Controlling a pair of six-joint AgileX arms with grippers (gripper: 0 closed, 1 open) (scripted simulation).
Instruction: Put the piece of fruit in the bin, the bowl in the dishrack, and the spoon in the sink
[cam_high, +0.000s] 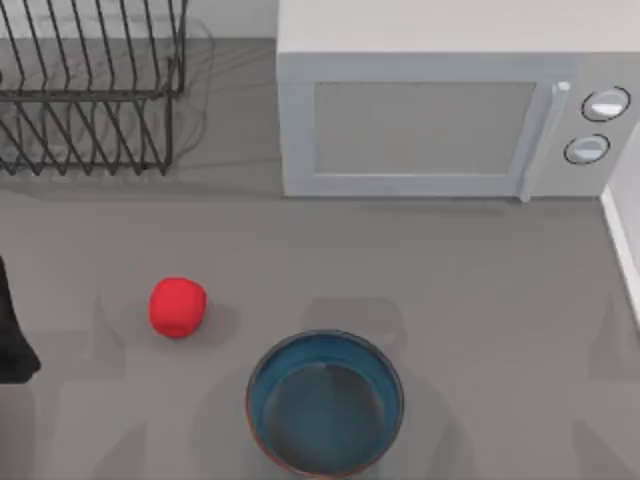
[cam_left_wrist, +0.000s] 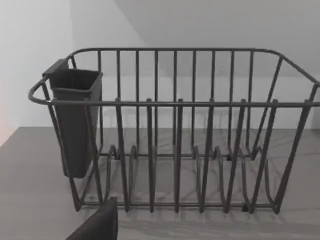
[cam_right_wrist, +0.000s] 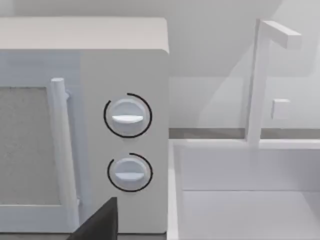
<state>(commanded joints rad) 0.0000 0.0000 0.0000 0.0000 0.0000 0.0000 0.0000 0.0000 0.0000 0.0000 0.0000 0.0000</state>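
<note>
Since the red fruit (cam_high: 178, 307) sits loose on the grey table (cam_high: 480, 280), well apart from any gripper, nothing of the task looks started, and I judge the first step to be a reach for one of the two pieces near the front edge. The fruit lies toward the table's left, with the teal bowl (cam_high: 325, 403) near it to the right, upright and empty, the two not touching. Behind them at the back left stands the black wire dishrack (cam_high: 90, 90), its slanted prongs free and a dark cutlery cup (cam_left_wrist: 75, 122) hung on one end wall. The white microwave (cam_high: 450, 110) takes up the back right, and beside it the right wrist view shows a white sink (cam_right_wrist: 240, 190) with its tap (cam_right_wrist: 260, 80).

The left arm (cam_high: 12, 330) is a dark shape at the table's left edge, its camera facing the rack; the right arm's camera faces the microwave dials. Whether either gripper's fingers are spread or closed I cannot tell.

The left arm is the nearer to the fruit. A round fruit may roll, so come down from straight above, fingers spread wider than it, centre, then close gently. For the bowl, pinch the rim wall and stand it between the prongs.
</note>
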